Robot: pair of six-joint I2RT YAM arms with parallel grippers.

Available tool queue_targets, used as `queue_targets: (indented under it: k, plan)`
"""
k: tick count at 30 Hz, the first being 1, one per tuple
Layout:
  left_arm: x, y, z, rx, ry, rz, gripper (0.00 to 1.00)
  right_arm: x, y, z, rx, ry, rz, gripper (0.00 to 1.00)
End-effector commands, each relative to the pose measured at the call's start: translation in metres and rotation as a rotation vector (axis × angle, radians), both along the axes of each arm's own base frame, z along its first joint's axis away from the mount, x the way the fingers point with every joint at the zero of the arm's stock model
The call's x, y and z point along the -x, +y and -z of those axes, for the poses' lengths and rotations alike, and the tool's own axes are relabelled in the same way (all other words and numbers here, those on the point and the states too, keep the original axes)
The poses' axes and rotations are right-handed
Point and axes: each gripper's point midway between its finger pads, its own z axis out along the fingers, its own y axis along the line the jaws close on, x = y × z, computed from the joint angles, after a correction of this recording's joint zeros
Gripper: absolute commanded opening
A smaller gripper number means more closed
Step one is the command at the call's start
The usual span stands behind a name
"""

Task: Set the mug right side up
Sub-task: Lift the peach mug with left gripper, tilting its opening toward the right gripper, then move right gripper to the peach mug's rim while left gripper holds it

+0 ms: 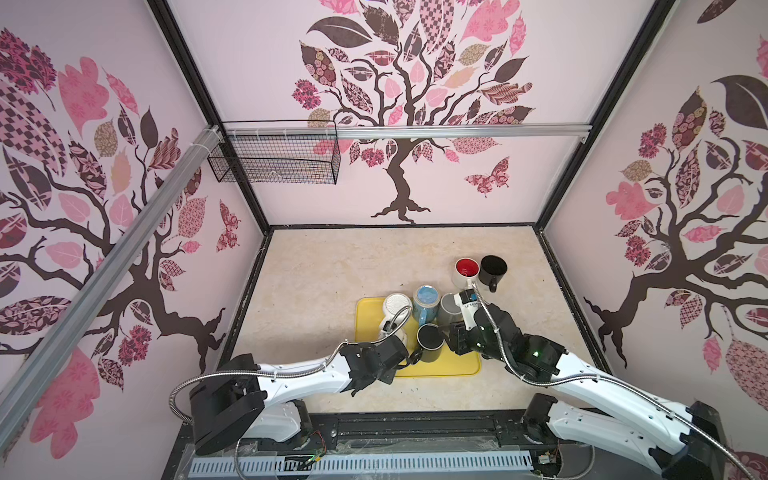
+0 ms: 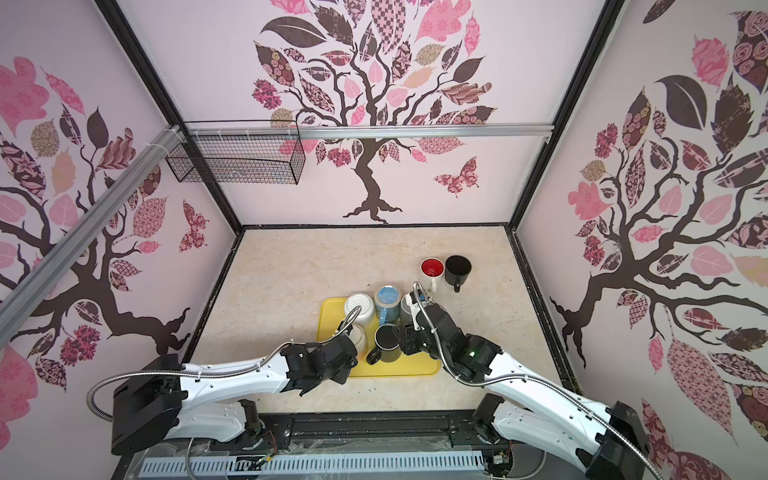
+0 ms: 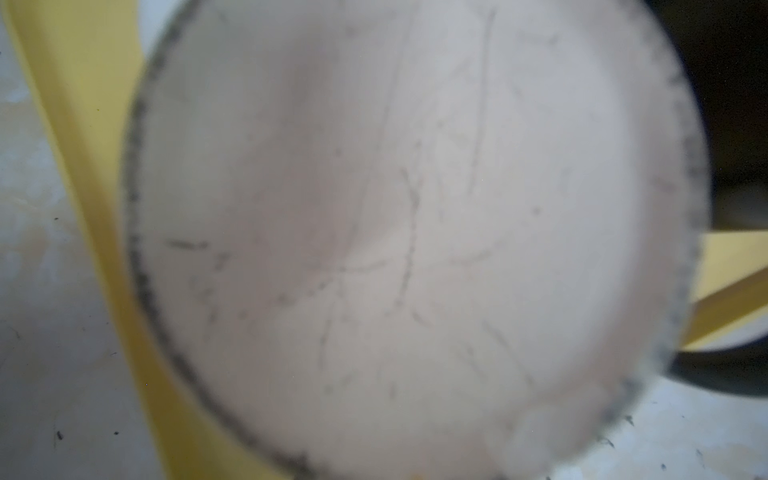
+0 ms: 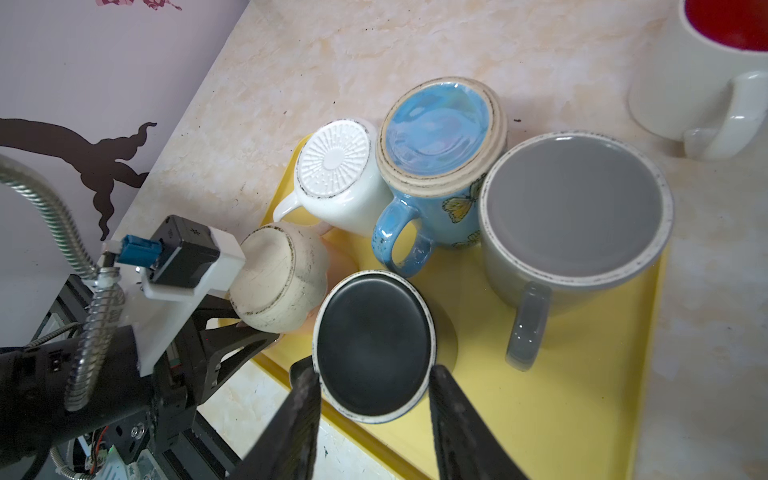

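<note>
Counting the mugs gives seven. Five are at the single yellow tray [image 1: 451, 368], which lies on the marbled surface [image 1: 332, 270]: a white ribbed mug [image 4: 336, 162], a blue butterfly mug [image 4: 436, 124], a grey mug [image 4: 573, 208], an inverted black mug [image 4: 370, 332] and a cream mug [image 4: 274, 282]. The first four stand bottom-up on the tray, packed close; the white and blue ones touch, and the blue one is just beside the grey. Two more mugs stand mouth-up on the bare surface beyond the tray, side by side: a red-lined white mug [image 1: 466, 268] and an upright black mug [image 1: 493, 268].

The cream mug is over the left part of the tray in both top views. It is tipped so that its scuffed base faces the left wrist camera and fills that view. The left gripper [image 4: 245, 328] meets it from the side. Its two fingers are drawn close together, pinching the mug at its lower edge, though the fingertips are hidden behind the mug's body.

The right gripper [image 4: 374, 370] straddles the inverted black mug, one finger on each side of its base, not clamping it. That mug is just beside the cream mug, with its handle pointing toward the left arm.

One wire basket [image 1: 274, 158] hangs from the rail at the back wall.
</note>
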Motion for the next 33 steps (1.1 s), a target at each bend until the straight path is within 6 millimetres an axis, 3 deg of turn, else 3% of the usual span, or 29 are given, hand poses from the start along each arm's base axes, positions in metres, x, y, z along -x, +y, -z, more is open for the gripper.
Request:
queue_targets:
  k: [1,7,17,25,33]
  plan:
    - [-0.012,-0.014,-0.016,0.053,-0.037,-0.012,0.13,0.002,0.004,-0.013,-0.033,-0.028,-0.021,0.46]
    - [-0.009,-0.016,-0.028,0.096,-0.038,0.001,0.0,0.007,0.008,-0.012,-0.063,-0.013,-0.047,0.46]
    - [0.0,-0.018,-0.107,0.309,-0.107,0.035,0.0,0.016,0.02,-0.045,-0.199,-0.042,-0.105,0.45]
    - [-0.005,0.001,-0.192,0.606,-0.266,-0.028,0.0,0.032,0.027,-0.093,-0.41,-0.104,-0.177,0.45]
    - [-0.009,0.009,-0.286,1.063,-0.407,-0.023,0.0,0.047,0.054,-0.103,-0.725,0.002,-0.282,0.42]
